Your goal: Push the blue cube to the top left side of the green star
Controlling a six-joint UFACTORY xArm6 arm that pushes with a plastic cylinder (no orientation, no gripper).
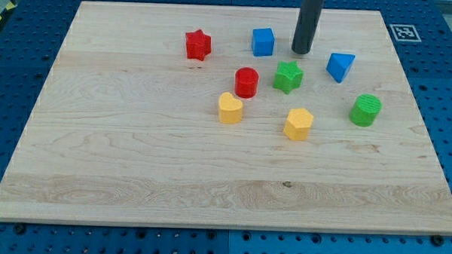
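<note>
The blue cube (pixel 263 41) sits near the view's top, above and to the left of the green star (pixel 288 76). The dark rod comes down from the view's top; my tip (pixel 301 51) rests on the board just right of the blue cube and just above the green star, a short gap from each.
A red star (pixel 198 44) lies left of the blue cube. A red cylinder (pixel 246 82) lies left of the green star. A yellow heart (pixel 230 109), a yellow hexagon (pixel 298 123), a blue triangle (pixel 340 67) and a green cylinder (pixel 365 110) lie around. The wooden board (pixel 119 153) has blue pegboard around it.
</note>
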